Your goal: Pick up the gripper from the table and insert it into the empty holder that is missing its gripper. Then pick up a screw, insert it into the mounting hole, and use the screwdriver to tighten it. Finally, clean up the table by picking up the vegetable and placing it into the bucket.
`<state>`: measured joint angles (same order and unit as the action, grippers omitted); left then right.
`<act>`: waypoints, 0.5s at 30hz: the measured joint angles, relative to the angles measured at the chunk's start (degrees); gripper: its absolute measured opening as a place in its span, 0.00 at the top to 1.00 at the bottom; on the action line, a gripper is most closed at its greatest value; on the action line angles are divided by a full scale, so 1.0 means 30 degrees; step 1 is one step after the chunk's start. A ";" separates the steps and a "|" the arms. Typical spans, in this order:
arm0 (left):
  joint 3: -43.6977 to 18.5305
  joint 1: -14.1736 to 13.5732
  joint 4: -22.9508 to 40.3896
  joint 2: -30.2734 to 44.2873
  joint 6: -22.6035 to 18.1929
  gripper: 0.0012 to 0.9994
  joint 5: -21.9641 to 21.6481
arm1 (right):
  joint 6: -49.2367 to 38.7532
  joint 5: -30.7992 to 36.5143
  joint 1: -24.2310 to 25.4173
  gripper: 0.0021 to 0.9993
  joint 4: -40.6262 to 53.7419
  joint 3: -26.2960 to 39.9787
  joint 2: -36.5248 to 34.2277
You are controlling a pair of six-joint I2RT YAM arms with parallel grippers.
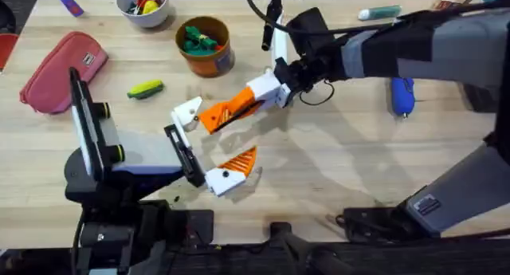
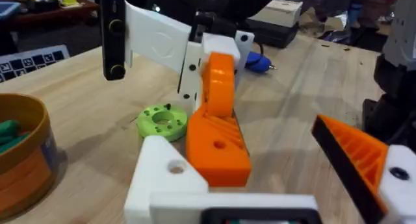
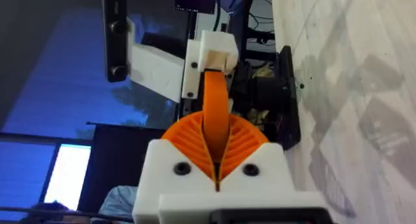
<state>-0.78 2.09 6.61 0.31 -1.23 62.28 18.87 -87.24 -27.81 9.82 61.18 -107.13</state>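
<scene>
My right gripper (image 1: 259, 98) reaches across the table's middle, shut on the orange gripper (image 1: 227, 111). The orange gripper's (image 2: 218, 136) far end lies against the inner side of the white holder (image 2: 162, 178), the bare finger mount of my left gripper (image 1: 217, 138). I cannot tell whether it is seated. My left gripper (image 2: 260, 182) stands open, and its other mount carries an orange finger (image 2: 357, 156). In the right wrist view my right gripper (image 3: 216, 152) clamps the orange gripper (image 3: 216, 107). The corn vegetable (image 1: 145, 89) lies left of the bucket (image 1: 205, 45). Far right lies the blue screwdriver (image 1: 401, 96). No screw can be made out.
A pink pouch (image 1: 60, 68) lies at the far left. The white bowl with scissors (image 1: 143, 5) and a teal-and-white marker (image 1: 378, 13) sit along the back edge. A green disc (image 2: 162, 120) rests on the table to the right of the holder. The bucket holds dark green toy vegetables.
</scene>
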 joint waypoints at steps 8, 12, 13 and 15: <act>0.0000 0.0000 0.0000 -0.0001 0.0000 0.01 -0.0002 | 0.0153 0.0045 -0.0067 0.99 -0.0012 0.0309 0.0007; 0.0000 0.0000 0.0000 -0.0002 0.0000 0.01 -0.0007 | 0.0233 0.0057 -0.0274 0.99 -0.0007 0.0316 0.0007; 0.0000 0.0000 0.0000 0.0001 0.0000 0.01 -0.0015 | 0.0247 0.0051 -0.0342 0.99 -0.0006 0.0330 0.0000; 0.0000 0.0000 0.0000 -0.0002 0.0000 0.01 -0.0069 | 0.0313 0.0050 -0.0461 0.99 -0.0015 0.0371 0.0004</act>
<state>-0.78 2.09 6.61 0.31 -1.23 62.07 19.81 -87.09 -29.19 9.78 62.29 -107.12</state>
